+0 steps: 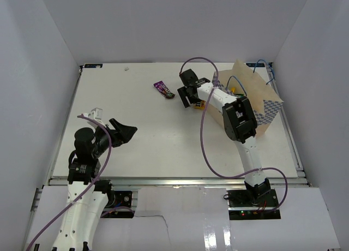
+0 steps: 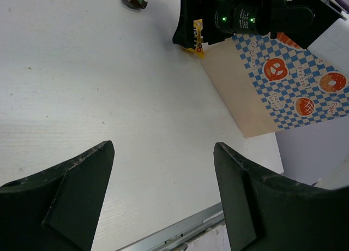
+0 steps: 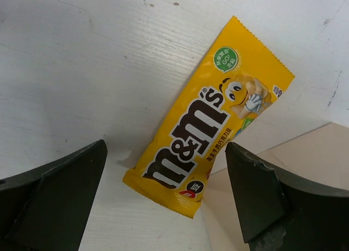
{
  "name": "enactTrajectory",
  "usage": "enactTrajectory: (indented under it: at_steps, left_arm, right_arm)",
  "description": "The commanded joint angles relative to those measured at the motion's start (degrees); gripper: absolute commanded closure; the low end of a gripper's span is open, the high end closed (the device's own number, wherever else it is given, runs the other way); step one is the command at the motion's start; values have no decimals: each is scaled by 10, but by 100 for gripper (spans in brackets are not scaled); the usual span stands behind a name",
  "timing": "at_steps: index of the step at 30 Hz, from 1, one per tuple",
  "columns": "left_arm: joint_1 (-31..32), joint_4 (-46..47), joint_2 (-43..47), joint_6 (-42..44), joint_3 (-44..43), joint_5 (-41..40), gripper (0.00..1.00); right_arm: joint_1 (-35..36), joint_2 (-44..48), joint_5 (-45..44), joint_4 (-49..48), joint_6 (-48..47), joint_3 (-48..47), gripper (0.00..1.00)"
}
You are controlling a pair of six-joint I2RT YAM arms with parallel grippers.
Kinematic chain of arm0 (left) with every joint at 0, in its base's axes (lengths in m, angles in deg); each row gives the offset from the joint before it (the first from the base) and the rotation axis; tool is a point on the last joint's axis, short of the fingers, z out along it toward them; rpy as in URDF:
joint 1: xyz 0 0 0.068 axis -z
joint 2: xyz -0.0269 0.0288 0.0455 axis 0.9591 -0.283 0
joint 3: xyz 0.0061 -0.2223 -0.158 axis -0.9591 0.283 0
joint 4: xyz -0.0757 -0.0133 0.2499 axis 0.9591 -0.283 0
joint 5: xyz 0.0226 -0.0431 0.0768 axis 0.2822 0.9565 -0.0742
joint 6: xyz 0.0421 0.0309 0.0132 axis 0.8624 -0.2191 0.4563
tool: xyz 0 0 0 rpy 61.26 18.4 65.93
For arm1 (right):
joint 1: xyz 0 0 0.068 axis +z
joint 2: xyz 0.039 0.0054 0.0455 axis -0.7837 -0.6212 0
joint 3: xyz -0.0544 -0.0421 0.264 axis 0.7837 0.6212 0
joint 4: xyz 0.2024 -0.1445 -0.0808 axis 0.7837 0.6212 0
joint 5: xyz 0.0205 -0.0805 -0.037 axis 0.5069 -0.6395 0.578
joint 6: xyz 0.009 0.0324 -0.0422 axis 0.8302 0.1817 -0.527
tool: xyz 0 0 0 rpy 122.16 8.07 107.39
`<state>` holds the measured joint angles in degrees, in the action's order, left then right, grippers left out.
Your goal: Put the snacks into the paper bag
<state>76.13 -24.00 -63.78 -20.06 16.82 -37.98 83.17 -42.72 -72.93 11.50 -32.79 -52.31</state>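
Note:
A yellow M&M's pack [image 3: 207, 136] lies flat on the white table, right beside the tan edge of the paper bag [image 3: 283, 174]. My right gripper [image 3: 165, 150] hovers over it, open, one finger on each side and neither touching it. From above, the right gripper [image 1: 191, 100] is just left of the paper bag [image 1: 267, 110], with the yellow pack [image 1: 200, 105] under it. A purple packet [image 1: 163, 89] lies further left. Something yellow and green shows inside the bag's mouth [image 1: 233, 90]. My left gripper [image 1: 126, 135] is open and empty at the near left.
White walls close in the table [image 1: 136, 109] on three sides. A metal rail [image 2: 180, 232] runs along its near edge. The bag's blue cord handles [image 1: 262, 65] stick out toward the back right corner. The right arm's purple cable [image 1: 204, 136] loops over the table's middle.

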Motion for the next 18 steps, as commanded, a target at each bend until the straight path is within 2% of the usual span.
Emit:
enactTrajectory:
  at_steps: [1, 4, 10, 18]
  left_arm:
    - [-1, 3, 7, -4, 7, -4, 15]
    - [-2, 6, 5, -5, 8, -4, 15]
    - [-2, 9, -3, -2, 0, 3, 15]
    - [-1, 7, 7, -17, 6, 1, 15]
  right_arm:
    - [0, 30, -19, -12, 21, 13, 4]
    - [0, 45, -13, -12, 33, 26, 4]
    - [-10, 47, 86, -11, 66, 58, 0]
    - [-12, 42, 173, -11, 49, 57, 25]
